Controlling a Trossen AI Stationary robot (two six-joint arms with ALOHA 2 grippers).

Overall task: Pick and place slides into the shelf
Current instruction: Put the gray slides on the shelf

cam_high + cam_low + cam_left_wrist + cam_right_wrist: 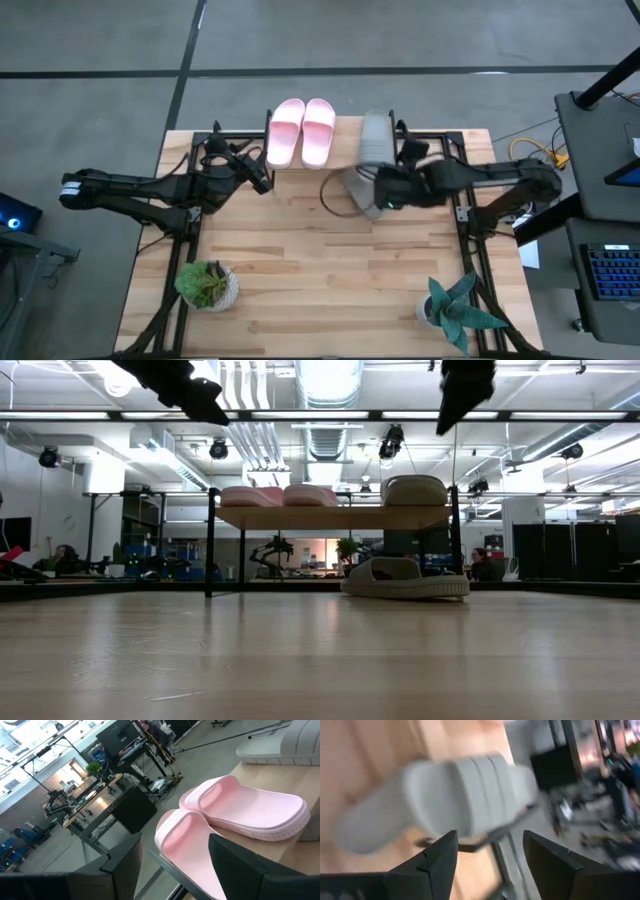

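Note:
The shelf point(335, 517) stands at the table's far edge. Two pink slides point(303, 131) lie side by side on its plank top, with one grey slide point(376, 134) to their right. The second grey slide point(405, 577) rests sole-down on the table in front of the shelf's right end. My left gripper point(262, 180) is open and hovers near the shelf's left front, above table level; its wrist view looks at the pink slides point(235, 815). My right gripper point(383, 192) is open and hangs high over the grey slide on the table point(356, 187), clear of it.
Two potted plants stand near the table's near edge, one on the left point(207, 285) and one on the right point(455, 310). Bare tabletop point(320, 270) lies between them and the shelf. Beyond the far edge, the room holds desks and equipment point(120, 560).

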